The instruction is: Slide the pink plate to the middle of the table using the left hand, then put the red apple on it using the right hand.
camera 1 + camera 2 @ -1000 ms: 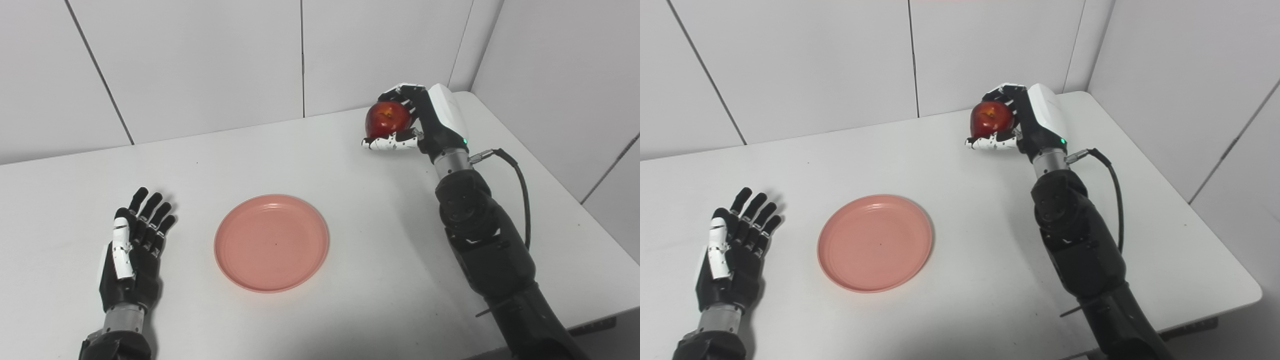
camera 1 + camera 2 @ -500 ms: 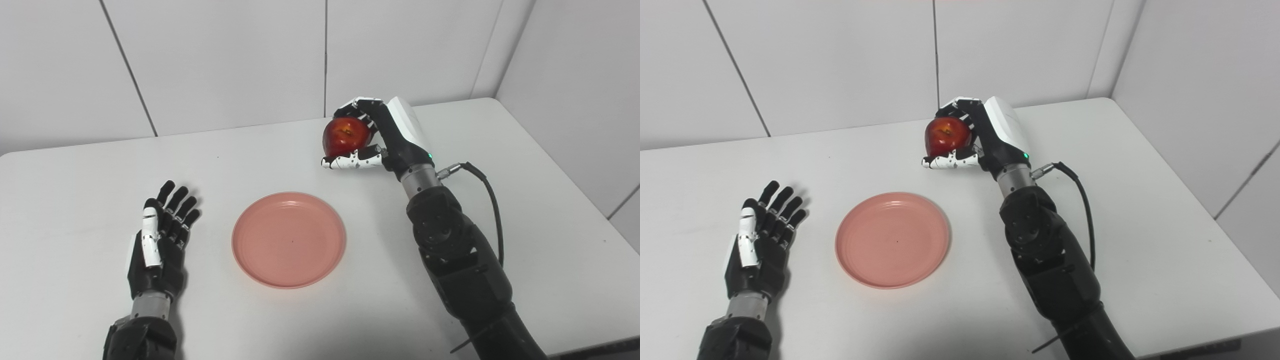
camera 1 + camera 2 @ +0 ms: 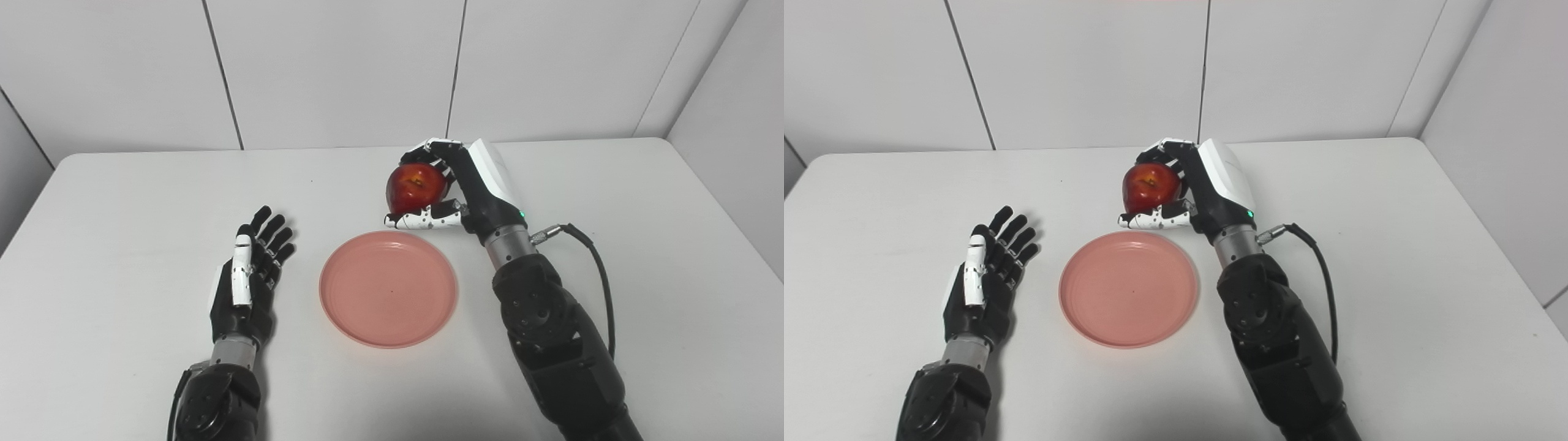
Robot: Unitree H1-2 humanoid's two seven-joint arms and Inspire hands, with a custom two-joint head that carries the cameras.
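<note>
The pink plate (image 3: 389, 286) lies flat near the middle of the white table (image 3: 643, 245). My right hand (image 3: 465, 187) is shut on the red apple (image 3: 414, 186) and holds it in the air just beyond the plate's far right rim. My left hand (image 3: 248, 282) rests open and empty on the table, a short way left of the plate, fingers spread and pointing away from me.
White wall panels stand close behind the table and along its right side. A black cable (image 3: 597, 275) loops from my right wrist beside the forearm. The table's rounded far corners show at left and right.
The camera has swung left, shifting the whole picture to the right. My right hand has carried the apple from the far right of the table toward the plate. The left hand has edged closer to the plate, which stays put.
</note>
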